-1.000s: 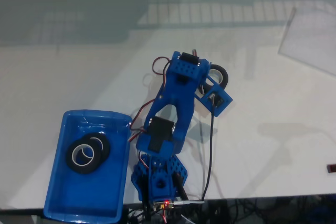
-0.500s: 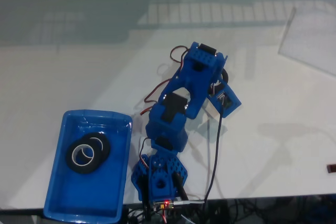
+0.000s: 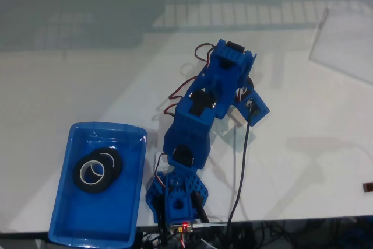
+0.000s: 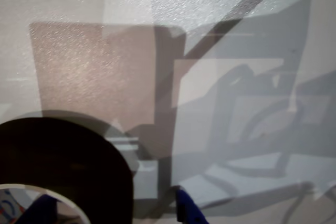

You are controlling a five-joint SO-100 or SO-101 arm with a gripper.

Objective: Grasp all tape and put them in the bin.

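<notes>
Two black tape rolls (image 3: 98,170) with whitish cores lie overlapping inside the blue bin (image 3: 70,214) at the lower left of the fixed view. The third tape roll (image 4: 63,161) lies on the white table at the wrist view's lower left. In the fixed view the blue arm's wrist covers it, leaving a dark sliver (image 3: 249,81). My gripper (image 4: 113,209) is open and straddles this roll's wall. One blue fingertip (image 4: 42,205) sits inside the core. The other fingertip (image 4: 188,212) stands outside the roll with a gap to its rim.
The arm's base (image 3: 175,199) stands at the table's front edge, right beside the bin. A black cable (image 3: 242,161) runs from the wrist down to the base. A clear sheet (image 3: 344,45) lies at the back right. A small dark object (image 3: 368,187) sits at the right edge.
The arm has stretched out and swung right over the loose roll, which showed beside the wrist a second ago and is now almost covered. The two rolls in the bin have not moved.
</notes>
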